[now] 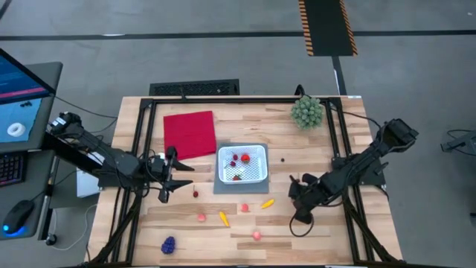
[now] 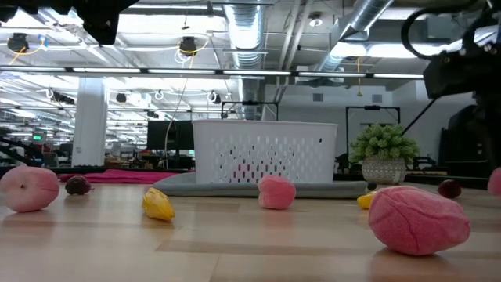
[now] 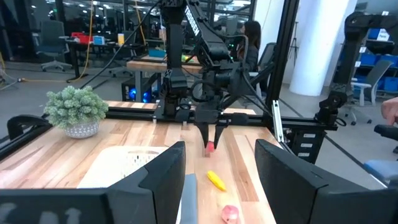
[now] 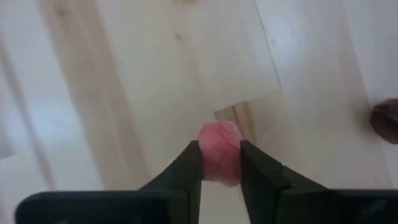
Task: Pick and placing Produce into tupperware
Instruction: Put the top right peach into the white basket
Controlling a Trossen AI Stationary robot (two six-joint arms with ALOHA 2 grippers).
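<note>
Your right gripper (image 4: 221, 163) pinches a pink fruit (image 4: 220, 152) on the wooden table (image 1: 357, 238) right of the tupperware (image 1: 242, 164), while your left gripper (image 1: 165, 195) hangs open.

A flat red cloth (image 1: 190, 134) lay on the light wooden table (image 1: 245, 223), toward its far left quarter. A grey square mat (image 1: 222, 184) sat at mid-table, just beside the cloth's near right corner. A green spiky ball plant (image 1: 306, 111) in a pale patterned pot stood upright near the far right corner. A black frame (image 1: 141, 141) ran along the table's edges. Beyond the far edge lay a dark keyboard-like bar (image 1: 194, 88) and a strip with yellow-and-black hazard borders (image 1: 326, 27) on the grey floor. A lit monitor (image 1: 21, 93), a keyboard and a mouse (image 1: 18, 217) occupied a desk to the left. A person (image 3: 252, 37) sat in the room behind.
</note>
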